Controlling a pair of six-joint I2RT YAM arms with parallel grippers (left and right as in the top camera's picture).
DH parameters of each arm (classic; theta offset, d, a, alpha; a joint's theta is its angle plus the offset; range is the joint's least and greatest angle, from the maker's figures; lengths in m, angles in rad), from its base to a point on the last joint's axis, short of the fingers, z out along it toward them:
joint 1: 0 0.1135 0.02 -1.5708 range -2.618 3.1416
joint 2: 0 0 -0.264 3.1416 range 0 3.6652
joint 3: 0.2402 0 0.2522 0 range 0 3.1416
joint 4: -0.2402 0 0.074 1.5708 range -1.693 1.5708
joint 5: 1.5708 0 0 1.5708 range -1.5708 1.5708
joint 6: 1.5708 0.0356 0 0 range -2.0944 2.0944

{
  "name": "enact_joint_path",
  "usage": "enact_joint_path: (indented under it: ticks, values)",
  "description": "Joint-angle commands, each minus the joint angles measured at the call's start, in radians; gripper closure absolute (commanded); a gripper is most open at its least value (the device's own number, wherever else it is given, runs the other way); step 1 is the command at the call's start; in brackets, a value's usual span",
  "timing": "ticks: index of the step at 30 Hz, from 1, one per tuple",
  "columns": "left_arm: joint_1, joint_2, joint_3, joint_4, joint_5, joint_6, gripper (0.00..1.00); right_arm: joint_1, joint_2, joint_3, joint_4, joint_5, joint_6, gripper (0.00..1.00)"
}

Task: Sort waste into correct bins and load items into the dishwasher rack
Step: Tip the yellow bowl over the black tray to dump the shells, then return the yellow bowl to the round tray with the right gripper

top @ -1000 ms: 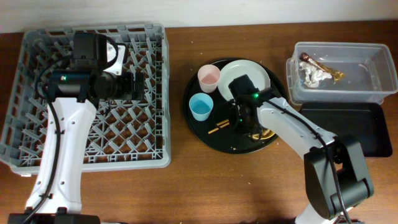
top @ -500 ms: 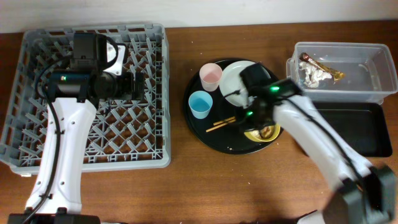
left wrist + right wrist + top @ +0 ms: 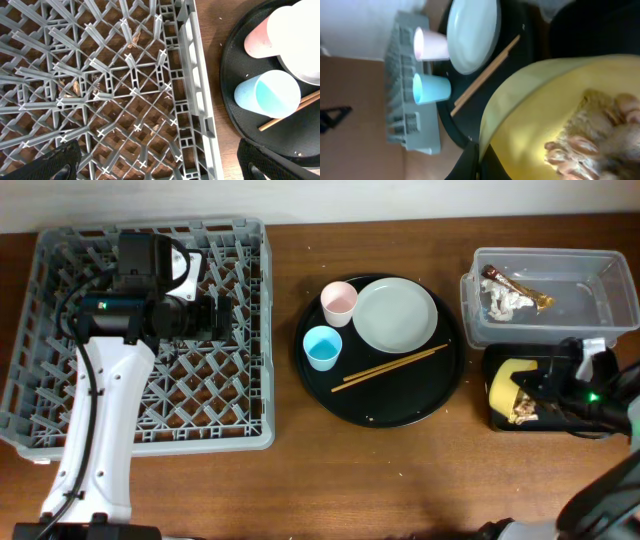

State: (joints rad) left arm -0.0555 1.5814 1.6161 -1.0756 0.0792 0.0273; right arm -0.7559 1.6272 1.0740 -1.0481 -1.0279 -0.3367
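- Bowl [image 3: 506, 385]: tipped on its side over the black tray [image 3: 540, 358], the right gripper [image 3: 540, 392] clamped on its rim; scraps [image 3: 520, 416] are partly out, so the emptying is judged to be under way.
- Tub [image 3: 600, 310]: tissue [image 3: 500, 302] and wrapper [image 3: 520, 285] are inside; that waste is sorted.
- Round tray [image 3: 400, 405]: plate [image 3: 395, 315], pink cup [image 3: 338, 302], blue cup [image 3: 322, 348] and chopsticks [image 3: 390, 366] are not yet loaded.
- Rack [image 3: 60, 410]: holds nothing; the left gripper [image 3: 228, 318] hovers over it, jaws apart.

Lab-type test bench: robot arm [image 3: 105, 410], dish rack [image 3: 245, 380] & clear tub [image 3: 595, 295] on wood table [image 3: 300, 490], plain white wall [image 3: 300, 198].
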Motion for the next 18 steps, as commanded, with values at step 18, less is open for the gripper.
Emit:
enact_joint_path:
  ticks: [18]
  values:
    - [0.004, 0.003, 0.013, 0.0, 0.011, 0.012, 0.01, -0.182, 0.214, -0.008, 0.005, -0.525, 0.188, 0.96]
